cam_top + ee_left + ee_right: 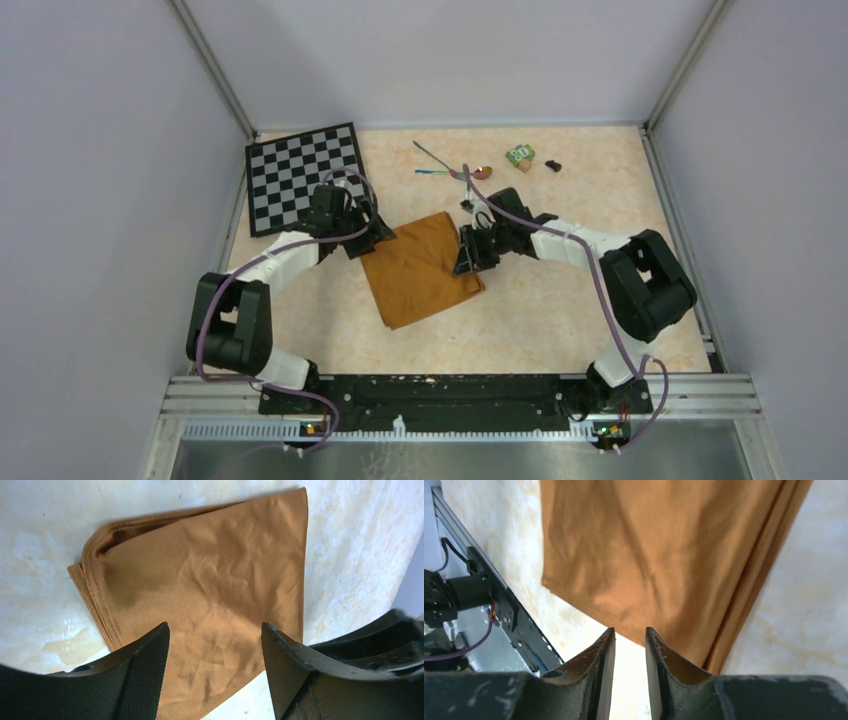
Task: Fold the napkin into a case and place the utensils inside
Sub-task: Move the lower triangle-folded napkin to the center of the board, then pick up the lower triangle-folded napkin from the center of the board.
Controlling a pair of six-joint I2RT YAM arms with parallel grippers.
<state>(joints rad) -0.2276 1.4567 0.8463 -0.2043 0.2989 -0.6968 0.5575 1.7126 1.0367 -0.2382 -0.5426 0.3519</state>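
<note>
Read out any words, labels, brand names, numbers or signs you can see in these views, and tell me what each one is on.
No text can be read in any view.
On the green block: pale marks on its top, too small to read.
On the chessboard: only black and white squares, no letters or numbers that can be made out.
On the napkin: plain cloth, no label showing.
</note>
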